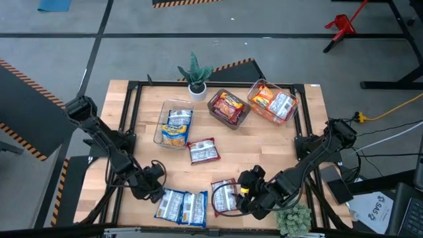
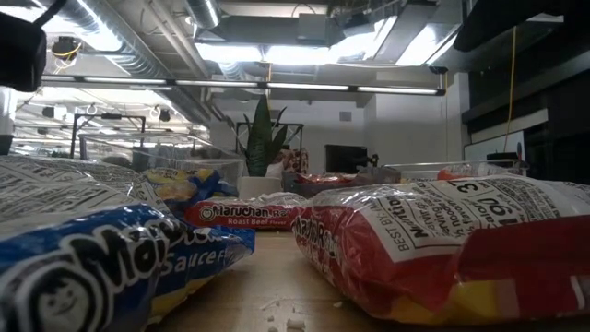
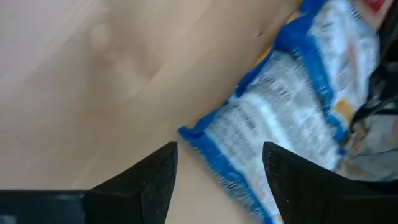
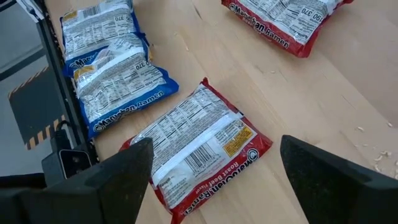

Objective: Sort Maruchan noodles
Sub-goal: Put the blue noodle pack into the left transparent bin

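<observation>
My right fingers (image 4: 211, 180) are spread wide, empty, hanging well above a red Roast Beef packet (image 4: 196, 149) at the near edge of the bench (image 1: 264, 145); it lies flat below them, back panel up. My left fingers (image 3: 217, 180) are apart too, gripping nothing, low above the wood with a corner of a blue packet (image 3: 292, 118) just ahead of them. Two blue packets (image 1: 182, 206) lie side by side at the near edge, left of the red one. Another red packet (image 1: 203, 151) rests mid-bench. Farther off, three clear bins hold packets: blue ones in the left bin (image 1: 158, 132), red in the middle bin (image 1: 217, 114), orange in the right bin (image 1: 254, 106).
</observation>
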